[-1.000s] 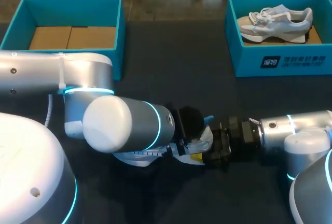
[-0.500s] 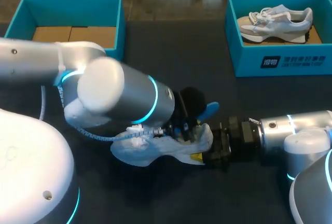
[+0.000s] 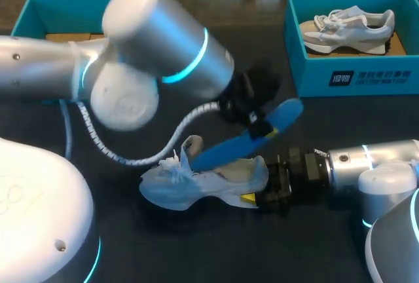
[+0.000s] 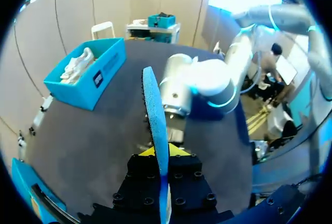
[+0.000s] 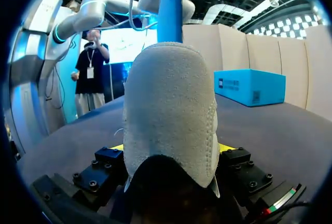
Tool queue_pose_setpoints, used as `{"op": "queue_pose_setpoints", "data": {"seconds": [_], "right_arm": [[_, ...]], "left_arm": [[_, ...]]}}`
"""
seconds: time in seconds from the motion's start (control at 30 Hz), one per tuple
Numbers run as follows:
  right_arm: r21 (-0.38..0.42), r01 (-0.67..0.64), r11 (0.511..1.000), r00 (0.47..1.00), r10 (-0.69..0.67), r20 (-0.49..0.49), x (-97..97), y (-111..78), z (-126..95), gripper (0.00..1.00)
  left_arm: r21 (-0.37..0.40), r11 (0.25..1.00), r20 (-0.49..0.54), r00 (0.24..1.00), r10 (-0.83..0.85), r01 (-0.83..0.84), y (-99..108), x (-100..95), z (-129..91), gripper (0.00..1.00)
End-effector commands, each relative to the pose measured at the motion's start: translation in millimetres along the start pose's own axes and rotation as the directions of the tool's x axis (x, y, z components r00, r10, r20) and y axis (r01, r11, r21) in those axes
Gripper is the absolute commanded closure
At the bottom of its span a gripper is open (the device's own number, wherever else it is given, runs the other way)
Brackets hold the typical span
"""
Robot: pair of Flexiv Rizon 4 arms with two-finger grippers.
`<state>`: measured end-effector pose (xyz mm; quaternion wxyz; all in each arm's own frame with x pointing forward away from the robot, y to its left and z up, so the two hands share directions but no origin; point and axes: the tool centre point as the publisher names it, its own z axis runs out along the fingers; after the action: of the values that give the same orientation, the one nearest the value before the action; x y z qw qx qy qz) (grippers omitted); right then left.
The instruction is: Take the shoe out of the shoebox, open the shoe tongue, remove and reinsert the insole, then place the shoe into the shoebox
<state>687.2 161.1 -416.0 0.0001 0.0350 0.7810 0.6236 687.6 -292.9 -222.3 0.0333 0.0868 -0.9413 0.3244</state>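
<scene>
Head view first: the pale grey shoe point(image 3: 203, 181) lies on its sole on the dark table point(image 3: 196, 250), toe toward the left arm's side, laces in a loose white tuft near the front. The right gripper point(image 3: 252, 198) comes in low from the right and is clamped on the heel, one yellow tip showing under the heel's edge. Above it the left gripper point(image 3: 258, 126) hangs off the table and pinches a blue insole point(image 3: 245, 142). The insole is a long, flat, rounded strip slanting down toward the shoe's mouth. Its lower end is close by the raised tongue; I can't tell whether it touches.

From the left wrist, the insole point(image 4: 155, 115) stands on edge between the two fingers of the left gripper point(image 4: 160, 152). They are nipped narrow on it, and its surface looks finely textured and foam-like.

From the right wrist, the shoe's point(image 5: 170, 110) heel fills the gap in the right gripper point(image 5: 170, 149). It is a rounded hump of nappy, suede-like cloth with a yellow tip pressed at each side. The insole point(image 5: 170, 6) rises behind it.

At the table's far right sits a teal shoebox point(image 3: 353, 76) with a second shoe point(image 3: 347, 29) inside. Another teal shoebox point(image 3: 59, 14) sits far left, partly behind the left arm.
</scene>
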Motion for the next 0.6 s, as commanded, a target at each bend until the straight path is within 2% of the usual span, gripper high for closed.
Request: {"op": "queue_pose_setpoints", "data": {"seconds": [0.03,0.1,0.13,0.17,0.37,0.6], "right_arm": [[0.003,0.0,1.0,1.0,0.0,0.0,0.6,-0.7,2,1.0],[0.003,0.0,1.0,1.0,0.0,0.0,0.6,-0.7,2,1.0],[0.003,0.0,1.0,1.0,0.0,0.0,0.6,-0.7,2,1.0],[0.003,0.0,1.0,1.0,0.0,0.0,0.6,-0.7,2,1.0],[0.003,0.0,1.0,1.0,0.0,0.0,0.6,-0.7,2,1.0],[0.003,0.0,1.0,1.0,0.0,0.0,0.6,-0.7,2,1.0]], "left_arm": [[-0.01,1.0,-0.252,0.968,0.003,-0.005,-21,0.6,-36,1.0],[-0.004,1.0,-0.272,0.962,0.003,-0.005,-25,2.1,-40,1.0],[0.021,1.0,-0.327,0.945,0.01,-0.003,-36,8.1,-57,1.0],[0.035,0.999,-0.343,0.939,0.016,-0.005,-40,11.1,-65,1.0],[0.165,0.986,-0.379,0.924,0.049,0.016,-75,29.3,-123,1.0],[0.165,0.986,-0.379,0.924,0.049,0.016,-75,29.3,-123,1.0]]}}
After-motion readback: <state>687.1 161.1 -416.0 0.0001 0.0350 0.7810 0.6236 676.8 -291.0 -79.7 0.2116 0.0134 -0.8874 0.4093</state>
